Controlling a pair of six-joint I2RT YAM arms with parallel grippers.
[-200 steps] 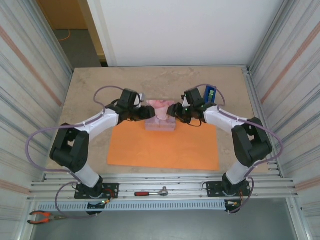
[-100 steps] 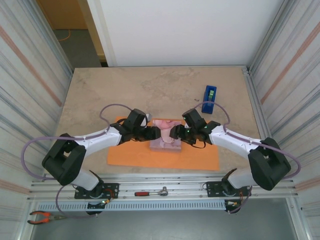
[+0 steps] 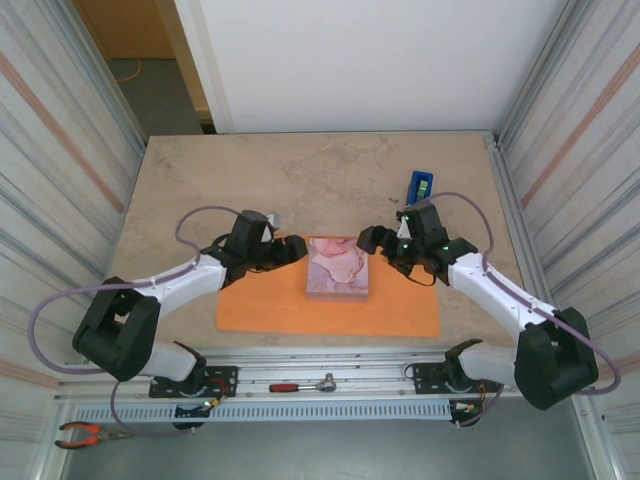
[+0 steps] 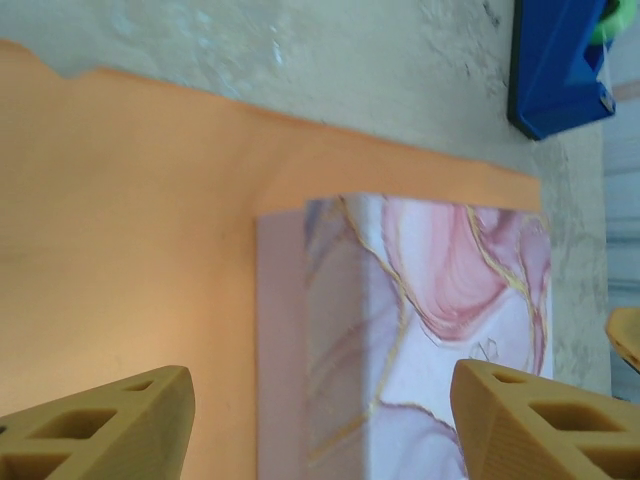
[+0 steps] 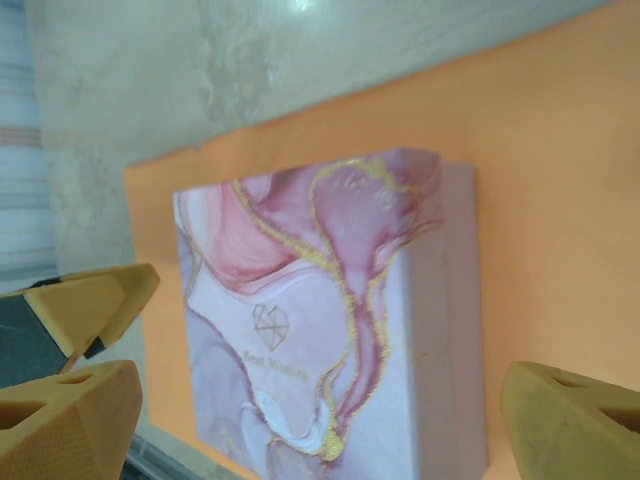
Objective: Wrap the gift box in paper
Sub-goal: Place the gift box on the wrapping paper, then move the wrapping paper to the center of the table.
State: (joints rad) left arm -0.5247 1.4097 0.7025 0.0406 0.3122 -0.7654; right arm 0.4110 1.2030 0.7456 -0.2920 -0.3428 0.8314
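The gift box (image 3: 338,267) is a low square block with a pink marbled skin and gold veins; it lies flat on the far middle of the orange paper (image 3: 270,305). My left gripper (image 3: 296,247) stands open just left of the box, apart from it. My right gripper (image 3: 367,240) stands open just right of the box's far corner. The left wrist view shows the box (image 4: 440,330) on the paper (image 4: 130,250) ahead of the open left gripper (image 4: 320,400). In the right wrist view the box (image 5: 320,330) lies ahead of the open right gripper (image 5: 320,400) on the paper (image 5: 560,150).
A blue tape dispenser (image 3: 419,187) stands on the stone table behind my right gripper, also in the left wrist view as the dispenser (image 4: 560,65). A ratchet wrench (image 3: 305,384) and pliers (image 3: 85,433) lie on the front rail. Corrugated walls close both sides.
The box came toward the near edge onto the paper and was let go. Both grippers opened and drew back to its sides.
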